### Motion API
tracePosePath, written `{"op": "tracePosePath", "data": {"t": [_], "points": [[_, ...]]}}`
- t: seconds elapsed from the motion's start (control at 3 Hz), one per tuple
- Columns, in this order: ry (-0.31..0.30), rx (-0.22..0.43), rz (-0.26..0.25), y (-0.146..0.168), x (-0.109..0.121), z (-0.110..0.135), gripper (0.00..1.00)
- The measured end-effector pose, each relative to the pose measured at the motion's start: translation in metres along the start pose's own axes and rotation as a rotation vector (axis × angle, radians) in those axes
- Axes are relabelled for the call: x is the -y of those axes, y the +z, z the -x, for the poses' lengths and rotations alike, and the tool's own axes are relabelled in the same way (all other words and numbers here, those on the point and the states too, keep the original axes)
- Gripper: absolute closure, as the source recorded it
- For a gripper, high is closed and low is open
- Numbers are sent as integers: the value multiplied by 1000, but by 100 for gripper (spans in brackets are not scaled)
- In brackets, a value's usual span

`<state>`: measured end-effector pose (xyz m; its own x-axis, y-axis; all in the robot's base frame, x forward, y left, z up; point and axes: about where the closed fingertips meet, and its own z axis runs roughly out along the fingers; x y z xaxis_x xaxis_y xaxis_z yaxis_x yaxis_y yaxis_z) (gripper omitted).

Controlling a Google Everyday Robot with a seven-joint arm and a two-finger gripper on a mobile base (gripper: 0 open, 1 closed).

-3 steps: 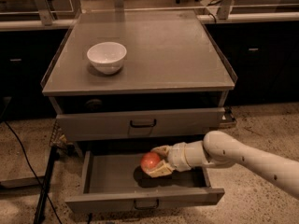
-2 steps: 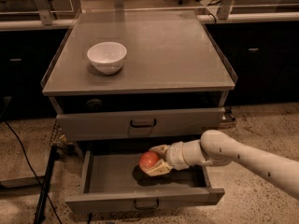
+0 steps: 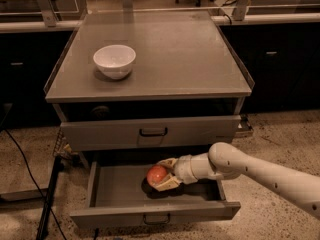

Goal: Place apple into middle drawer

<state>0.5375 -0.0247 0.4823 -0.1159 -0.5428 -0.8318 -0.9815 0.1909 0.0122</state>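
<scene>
The red-orange apple (image 3: 155,174) sits between the fingers of my gripper (image 3: 159,175), which is shut on it. The pale arm reaches in from the right. The apple is inside the open middle drawer (image 3: 117,193), low over its flat grey floor near the middle; I cannot tell whether it touches the floor. One finger (image 3: 168,162) lies behind the apple and the other below it. The drawer's narrow front panel with its dark handle (image 3: 156,218) faces me.
A white bowl (image 3: 114,60) stands on the cabinet's grey top (image 3: 180,59) at the left. A shut drawer with a taller front (image 3: 150,132) hangs just above the open one. A black cable (image 3: 30,179) runs over the floor at the left.
The gripper and the apple have shifted slightly left and down inside the drawer. Nothing else has moved.
</scene>
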Motion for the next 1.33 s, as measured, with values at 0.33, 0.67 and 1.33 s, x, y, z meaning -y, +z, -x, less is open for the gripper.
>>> {"op": "tracePosePath", "data": {"t": [0.33,0.67,1.33], "points": [[-23,14,-26,11,6,-18,100],[-40,20,-43,16,10,-27,100],[-69,-14,-37,37,19,-45,100]]}}
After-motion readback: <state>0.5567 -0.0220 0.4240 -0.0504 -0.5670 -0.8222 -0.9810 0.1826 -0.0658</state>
